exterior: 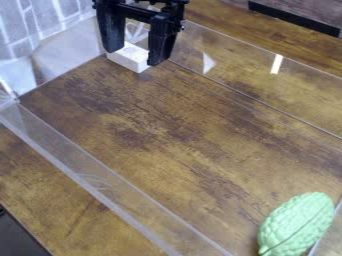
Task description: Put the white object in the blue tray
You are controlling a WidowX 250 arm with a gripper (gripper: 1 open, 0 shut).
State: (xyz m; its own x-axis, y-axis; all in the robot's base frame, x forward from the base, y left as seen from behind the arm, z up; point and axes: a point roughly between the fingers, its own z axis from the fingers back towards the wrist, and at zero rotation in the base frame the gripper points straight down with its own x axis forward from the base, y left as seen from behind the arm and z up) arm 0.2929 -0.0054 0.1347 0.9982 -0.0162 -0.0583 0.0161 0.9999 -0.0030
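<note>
In the camera view, your gripper (134,56) stands with its fingers wide apart. The white rectangular block (130,59) lies between and just below the fingertips; you cannot tell whether they touch it. Well away from your gripper, toward the lower right corner, a green ribbed leaf-shaped object (297,224) lies on the wood-grain tabletop (174,140), beside a clear panel (100,185).
</note>
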